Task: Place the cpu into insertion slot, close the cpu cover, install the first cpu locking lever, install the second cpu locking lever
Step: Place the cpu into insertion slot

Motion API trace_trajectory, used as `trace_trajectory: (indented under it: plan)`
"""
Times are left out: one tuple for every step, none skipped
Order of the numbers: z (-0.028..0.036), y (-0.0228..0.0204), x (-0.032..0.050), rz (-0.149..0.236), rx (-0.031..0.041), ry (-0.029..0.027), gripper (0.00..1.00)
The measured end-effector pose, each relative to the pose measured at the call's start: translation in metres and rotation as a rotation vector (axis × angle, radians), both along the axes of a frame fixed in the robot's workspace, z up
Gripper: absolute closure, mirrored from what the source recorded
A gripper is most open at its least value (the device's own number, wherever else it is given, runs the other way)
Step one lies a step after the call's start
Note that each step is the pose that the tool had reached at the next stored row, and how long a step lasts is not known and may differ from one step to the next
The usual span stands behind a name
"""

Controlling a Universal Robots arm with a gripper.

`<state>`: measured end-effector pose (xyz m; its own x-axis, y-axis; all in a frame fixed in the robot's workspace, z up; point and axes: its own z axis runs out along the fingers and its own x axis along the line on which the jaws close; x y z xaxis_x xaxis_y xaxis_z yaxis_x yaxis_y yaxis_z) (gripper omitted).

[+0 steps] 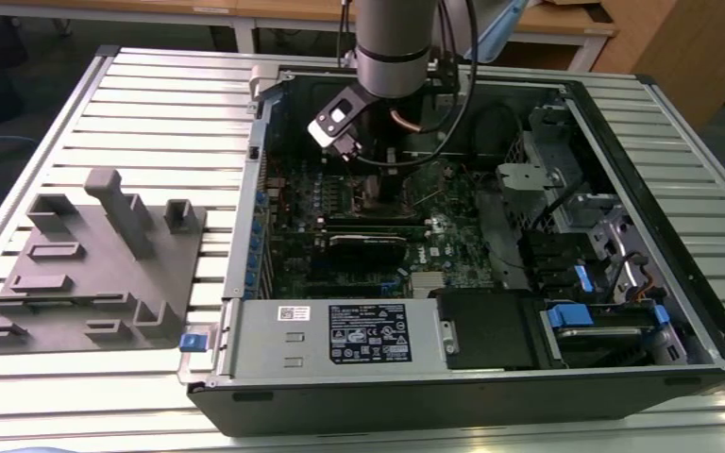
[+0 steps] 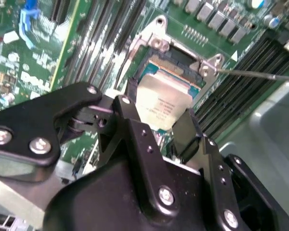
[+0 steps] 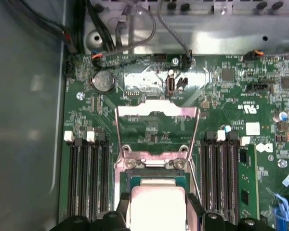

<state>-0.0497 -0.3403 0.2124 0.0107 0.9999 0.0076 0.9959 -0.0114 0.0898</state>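
1. An open computer case (image 1: 243, 236) lies on its side on a slatted metal table (image 1: 148, 113). The robot arm (image 1: 395, 38) reaches down into it from above.
2. On the table, to the exterior view's left of the case, there is a grey holder plate (image 1: 86, 274) with several raised blocks.
3. The gripper (image 1: 381, 189) is low over the green motherboard (image 1: 451, 226), in the part of the board far from the power supply (image 1: 337, 335).
4. In both wrist views the claw is closed on the cpu (image 2: 161, 101) (image 3: 156, 209). One black finger (image 2: 131, 94) presses on one edge of the chip and the other finger (image 2: 188, 125) on the opposite edge.
5. The cpu is flat, with its silver top facing up, directly over the insertion slot (image 2: 176, 65) (image 3: 156, 179). I cannot tell if it already sits fully in the recess or is just above it.
6. The cpu cover (image 3: 156, 110) is open. It is folded back from its hinge at the socket edge, and the green board shows through its square window.
7. In the second wrist view a thin locking lever (image 2: 260, 74) sticks out from a corner of the socket rim, not latched.
8. Rows of long black memory slots (image 3: 86, 178) run on both sides of the socket, and a round coin battery (image 3: 104, 82) sits beyond the cover.
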Motion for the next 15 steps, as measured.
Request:
trace_trajectory:
  plan:
    - [-0.0013,0.0,0.0,0.0,0.0,0.0,0.46]
    - [-0.0029,0.0,0.0,0.0,0.0,0.0,0.46]
    - [-0.0047,0.0,0.0,0.0,0.0001,0.0,0.46]
    - [-0.0062,0.0,0.0,0.0,0.0,0.0001,0.46]
    - [-0.0069,-0.0001,0.0,0.0,-0.0001,0.0001,0.46]
    - [-0.0068,-0.0001,0.0,0.0,-0.0002,0.0003,0.46]
    - [-0.0069,-0.0001,0.0006,0.0,-0.0002,0.0002,0.46]
    - [-0.0069,0.0,0.0016,0.0,0.0,0.0001,0.46]
    - [-0.007,0.0,0.0026,0.0,0.0,0.0001,0.46]
    - [-0.0071,-0.0001,0.0028,0.0,-0.0001,0.0002,0.46]
    - [-0.0076,0.0,0.0028,0.0,0.0,0.0001,0.46]
    - [-0.0087,0.0,0.0028,0.0,0.0,0.0001,0.46]
    - [-0.01,0.0,0.0028,0.0,0.0,0.0001,0.46]
    - [-0.0112,0.0,0.0028,0.0,-0.0001,0.0001,0.46]
    - [-0.012,0.0,0.0028,0.0,0.0,0.0,0.46]
